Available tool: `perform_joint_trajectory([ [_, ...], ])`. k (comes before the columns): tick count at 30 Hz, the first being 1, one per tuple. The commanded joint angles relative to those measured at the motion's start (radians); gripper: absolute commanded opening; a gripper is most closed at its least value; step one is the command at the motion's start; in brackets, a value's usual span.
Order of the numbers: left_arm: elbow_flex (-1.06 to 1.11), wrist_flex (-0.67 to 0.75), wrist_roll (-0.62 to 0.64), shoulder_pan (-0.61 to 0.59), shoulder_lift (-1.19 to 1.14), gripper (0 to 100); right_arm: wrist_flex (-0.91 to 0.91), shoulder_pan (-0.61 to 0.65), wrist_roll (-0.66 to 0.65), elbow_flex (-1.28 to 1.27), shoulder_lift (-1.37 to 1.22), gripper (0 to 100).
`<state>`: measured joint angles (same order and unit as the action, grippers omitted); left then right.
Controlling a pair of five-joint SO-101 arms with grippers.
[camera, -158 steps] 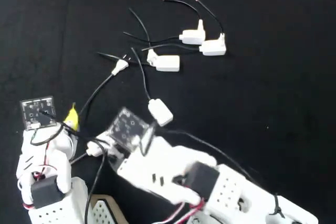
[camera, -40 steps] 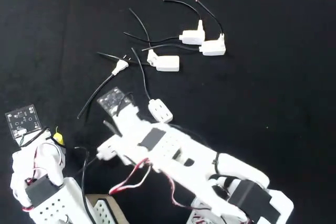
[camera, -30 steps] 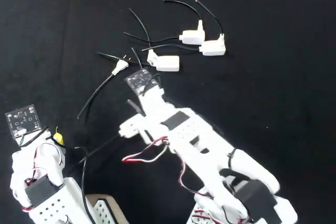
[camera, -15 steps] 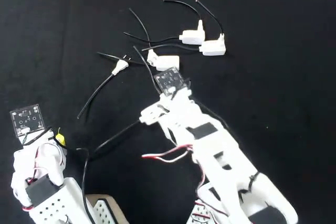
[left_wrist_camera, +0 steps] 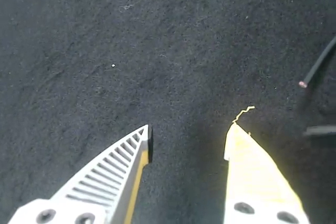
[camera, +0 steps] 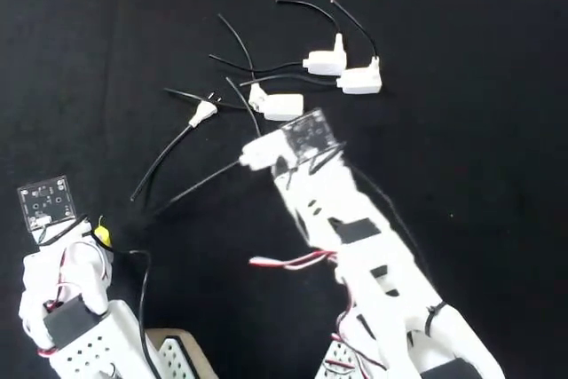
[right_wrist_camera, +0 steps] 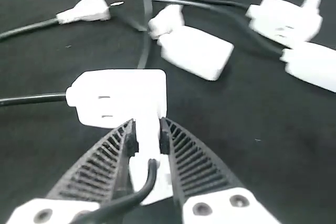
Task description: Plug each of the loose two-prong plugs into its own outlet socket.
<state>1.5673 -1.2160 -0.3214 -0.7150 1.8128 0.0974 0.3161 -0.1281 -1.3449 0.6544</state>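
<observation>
My right gripper (right_wrist_camera: 147,125) is shut on a white plug (right_wrist_camera: 148,148) whose black cable runs back between the fingers. The plug's front end meets a white outlet socket (right_wrist_camera: 118,98), which has two slots on its side. From above, this gripper (camera: 257,153) is at the table's middle, just in front of another white socket (camera: 282,106) with a white plug at its end. A loose two-prong plug (camera: 203,114) (right_wrist_camera: 86,9) lies to the left, prongs bare. My left gripper (left_wrist_camera: 186,140) is open over bare black cloth at the front left (camera: 96,237).
Two more white sockets (camera: 325,62) (camera: 360,82) lie at the back with black cables curling away from them. Thin black cables (camera: 182,188) cross the cloth between the arms. The table's far right is bare black cloth (camera: 479,130).
The right arm has swung from the front left to the table's middle and back toward the sockets, carrying the white plug and trailing its cable. The left arm pulled back earlier, then moved only slightly.
</observation>
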Motion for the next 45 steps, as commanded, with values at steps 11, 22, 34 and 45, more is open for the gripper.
perform_joint_trajectory([
  [11,-0.007,0.012,-0.008,0.01,0.003,23,0.285,-0.422,0.103,0.561,-0.275,1.1],
  [22,-0.005,0.012,-0.008,0.01,0.003,23,0.618,-0.506,0.048,1.29,-0.905,1.1],
  [34,-0.005,0.012,-0.009,0.01,0.003,23,1.221,-0.46,-0.06,2.052,-1.392,11.3],
  [45,-0.004,0.008,-0.009,0.041,0.003,23,1.648,-0.414,-0.117,2.519,-1.468,42.3],
])
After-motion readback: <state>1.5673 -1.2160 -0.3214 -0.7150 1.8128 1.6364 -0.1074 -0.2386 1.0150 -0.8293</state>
